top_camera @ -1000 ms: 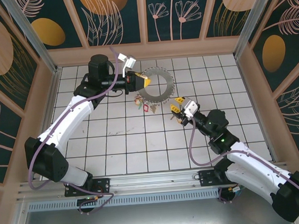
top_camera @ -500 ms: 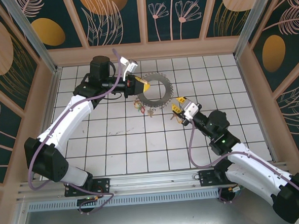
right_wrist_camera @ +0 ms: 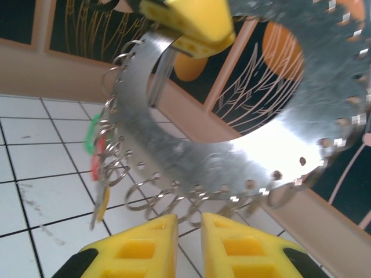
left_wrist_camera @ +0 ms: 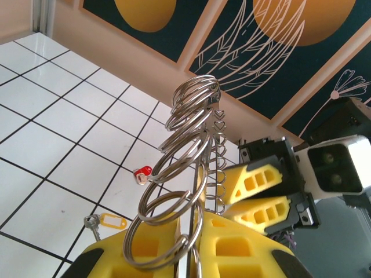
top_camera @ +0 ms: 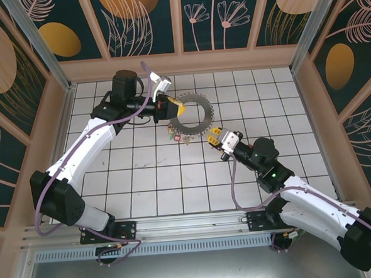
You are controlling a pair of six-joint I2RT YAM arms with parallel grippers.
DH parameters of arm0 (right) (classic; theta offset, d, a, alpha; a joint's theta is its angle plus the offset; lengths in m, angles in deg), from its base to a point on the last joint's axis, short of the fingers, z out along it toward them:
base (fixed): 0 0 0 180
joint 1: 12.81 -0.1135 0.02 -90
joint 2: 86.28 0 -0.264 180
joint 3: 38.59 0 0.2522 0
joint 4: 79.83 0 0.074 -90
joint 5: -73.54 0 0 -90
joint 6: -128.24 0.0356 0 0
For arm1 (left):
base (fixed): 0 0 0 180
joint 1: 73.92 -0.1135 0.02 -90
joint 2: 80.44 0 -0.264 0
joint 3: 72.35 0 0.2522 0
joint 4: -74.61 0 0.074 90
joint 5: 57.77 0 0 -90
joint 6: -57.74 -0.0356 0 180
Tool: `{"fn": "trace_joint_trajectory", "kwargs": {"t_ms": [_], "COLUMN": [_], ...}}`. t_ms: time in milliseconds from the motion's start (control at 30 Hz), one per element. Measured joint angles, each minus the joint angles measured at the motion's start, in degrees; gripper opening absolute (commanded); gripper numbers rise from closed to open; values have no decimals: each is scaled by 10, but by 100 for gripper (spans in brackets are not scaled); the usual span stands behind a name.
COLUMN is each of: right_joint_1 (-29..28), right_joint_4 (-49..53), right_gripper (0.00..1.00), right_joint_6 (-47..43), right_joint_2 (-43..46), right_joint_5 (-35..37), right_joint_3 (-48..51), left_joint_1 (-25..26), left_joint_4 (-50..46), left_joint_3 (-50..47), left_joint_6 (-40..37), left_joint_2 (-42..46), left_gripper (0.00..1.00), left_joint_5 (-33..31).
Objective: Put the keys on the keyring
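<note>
The keyring (top_camera: 204, 122) is a flat silvery disc with a big hole and many small split rings along its rim. My left gripper (top_camera: 173, 106) is shut on its left edge and holds it above the tiled floor. In the left wrist view the keyring (left_wrist_camera: 191, 145) stands edge-on, rising out of my left gripper (left_wrist_camera: 194, 229). Several keys (top_camera: 178, 137) with red, green and yellow tags hang from the lower left rim. My right gripper (top_camera: 214, 135) sits just below the keyring (right_wrist_camera: 232, 133). It (right_wrist_camera: 189, 217) stands open by a narrow gap, nothing between the fingers. The keys (right_wrist_camera: 95, 156) dangle to its left.
White tiled floor (top_camera: 169, 178) lies inside a wooden frame with dark patterned walls (top_camera: 228, 16). A red tag (left_wrist_camera: 142, 172) and a yellow tag (left_wrist_camera: 113, 220) show low beside the ring. The right arm's yellow fingers (left_wrist_camera: 261, 197) are close behind the ring.
My right gripper has moved left and slightly down, close under the ring's lower rim, and its jaws have narrowed. The left gripper shifted the ring slightly, and the hanging keys swung with it.
</note>
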Motion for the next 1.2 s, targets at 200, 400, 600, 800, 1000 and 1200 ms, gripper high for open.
{"fn": "trace_joint_trajectory", "kwargs": {"t_ms": [200,400,600,800,1000,1200], "right_joint_1": [-11,-12,-12,-12,-14,-14], "right_joint_4": [-17,-34,-42,-61,-72,-86], "right_gripper": [20,20,20,20,18,17], "right_joint_6": [-8,-12,-14,-12,-10,-7], "right_joint_2": [-11,-12,-18,-29,-35,-37], "right_joint_5": [26,57,59,60,68,75], "right_joint_3": [6,11,11,13,16,20], "left_joint_1": [0,0,0,0,0,0], "left_joint_4": [0,0,4,12,16,16], "left_joint_3": [0,0,0,0,0,0], "left_joint_6": [0,3,11,16,21,25], "left_joint_2": [0,0,0,0,0,0], "left_gripper": [1,1,1,1,1,1], "left_joint_5": [0,0,0,0,0,0]}}
